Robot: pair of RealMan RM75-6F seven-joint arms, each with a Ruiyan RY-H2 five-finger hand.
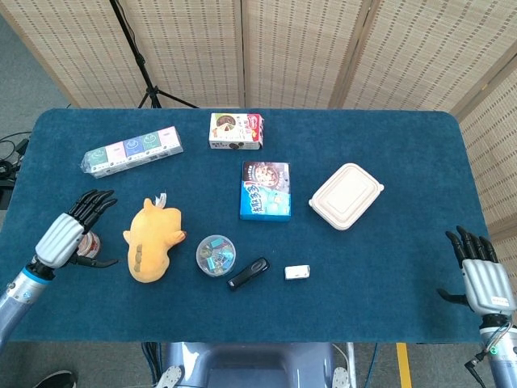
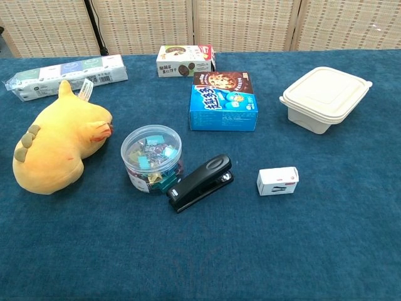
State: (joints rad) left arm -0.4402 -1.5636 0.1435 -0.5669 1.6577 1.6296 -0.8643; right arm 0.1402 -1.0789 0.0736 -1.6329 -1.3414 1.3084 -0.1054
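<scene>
While left hand (image 1: 63, 239) hovers open, yellow plush toy (image 1: 151, 241) lies beside.

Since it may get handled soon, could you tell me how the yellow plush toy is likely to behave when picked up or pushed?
The yellow plush toy looks soft and rounded, so it would probably squash under fingers and sag. It seems light for its bulk. Lying on its side on the carpet-like table cover, it would likely drag or flop rather than slide cleanly.

Head view: high, looking steeply down on the whole table (image 1: 388, 137). Chest view: low, near edge, close, facing far. Both share the yellow plush (image 1: 152, 240) and stapler (image 2: 200, 182).
</scene>
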